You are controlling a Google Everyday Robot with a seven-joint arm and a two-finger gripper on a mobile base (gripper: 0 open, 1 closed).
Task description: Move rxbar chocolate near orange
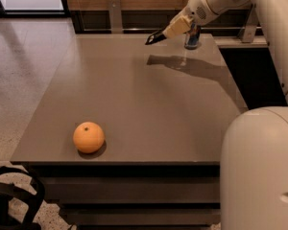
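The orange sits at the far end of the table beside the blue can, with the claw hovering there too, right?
No. The camera view shows the orange at the near left corner of the table, far from the blue can; the gripper does hover by the can.

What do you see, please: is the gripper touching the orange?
Apart. The camera view shows the gripper, holding the rxbar chocolate, over the far side of the table; the orange sits near its front edge.
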